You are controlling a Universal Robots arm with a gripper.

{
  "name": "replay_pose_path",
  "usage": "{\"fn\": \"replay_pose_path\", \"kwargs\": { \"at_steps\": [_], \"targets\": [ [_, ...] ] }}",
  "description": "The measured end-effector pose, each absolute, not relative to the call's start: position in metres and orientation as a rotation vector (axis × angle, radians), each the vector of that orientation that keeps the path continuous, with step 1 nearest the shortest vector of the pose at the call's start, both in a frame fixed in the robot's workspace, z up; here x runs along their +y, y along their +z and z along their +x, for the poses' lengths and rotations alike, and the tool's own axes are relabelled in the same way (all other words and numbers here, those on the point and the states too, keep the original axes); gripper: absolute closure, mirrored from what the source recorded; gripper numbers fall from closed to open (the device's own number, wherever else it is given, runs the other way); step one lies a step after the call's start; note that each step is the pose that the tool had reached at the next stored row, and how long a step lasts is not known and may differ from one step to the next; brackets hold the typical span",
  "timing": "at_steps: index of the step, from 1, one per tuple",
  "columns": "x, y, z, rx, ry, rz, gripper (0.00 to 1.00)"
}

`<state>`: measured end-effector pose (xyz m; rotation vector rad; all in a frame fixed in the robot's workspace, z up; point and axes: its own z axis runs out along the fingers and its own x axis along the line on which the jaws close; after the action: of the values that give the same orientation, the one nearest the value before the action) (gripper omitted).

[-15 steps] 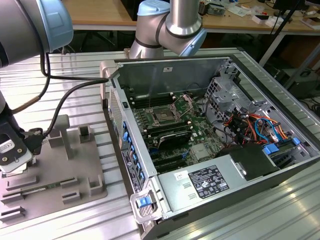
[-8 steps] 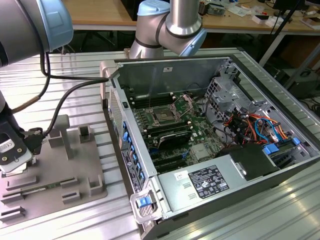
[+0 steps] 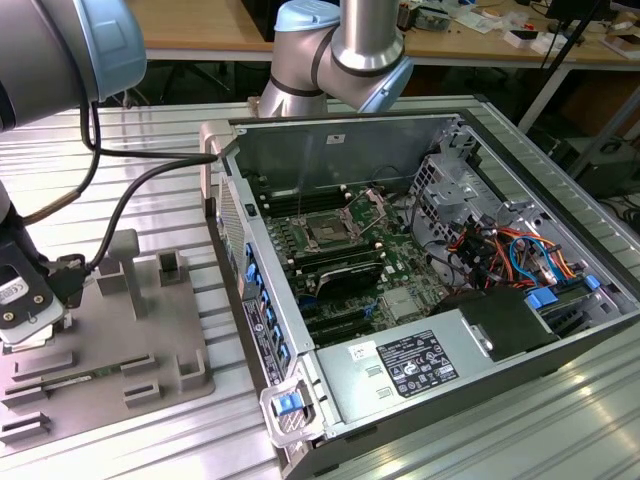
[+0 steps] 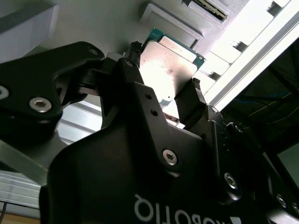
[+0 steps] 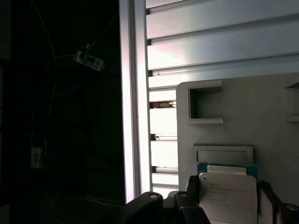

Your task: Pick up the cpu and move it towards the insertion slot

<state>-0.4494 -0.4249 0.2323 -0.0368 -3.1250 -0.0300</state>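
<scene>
— Where is the chip?

— The cpu (image 4: pixel 172 65) sits between my fingers (image 4: pixel 196 95), which press on two of its opposite edges. My gripper (image 4: pixel 164 70) is down at the grey tray (image 3: pixel 130 330), on the exterior view's left. I cannot tell whether the chip is clear of the tray surface.

— What worries you?

— The hold is thin, on the edges only, so I judge a jolt could tilt the chip or let it slide out. The computer case (image 3: pixel 330 135) is the other worry. Its side wall stands between the tray and the insertion slot (image 3: pixel 328 232), and a low path would clip it. The black cable (image 3: pixel 130 195) off my wrist drapes near the case corner and might snag.

— And what is in what?

— The tray has moulded pockets. The shallow rectangular pocket (image 5: pixel 223 155) just beside the chip looks empty, and so does the square pocket (image 5: pixel 205 105). The case holds the green board (image 3: pixel 400 258), with the slot well inside and its metal frame standing open. Orange and blue wiring (image 3: pixel 500 250) lies to the exterior view's right.
</scene>
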Motion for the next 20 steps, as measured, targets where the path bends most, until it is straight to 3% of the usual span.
{"fn": "replay_pose_path", "kwargs": {
  "at_steps": [20],
  "targets": [
    [-0.4249, 0.2411, -0.4488, -3.125, -0.030, -0.037, 0.45]
  ]
}}
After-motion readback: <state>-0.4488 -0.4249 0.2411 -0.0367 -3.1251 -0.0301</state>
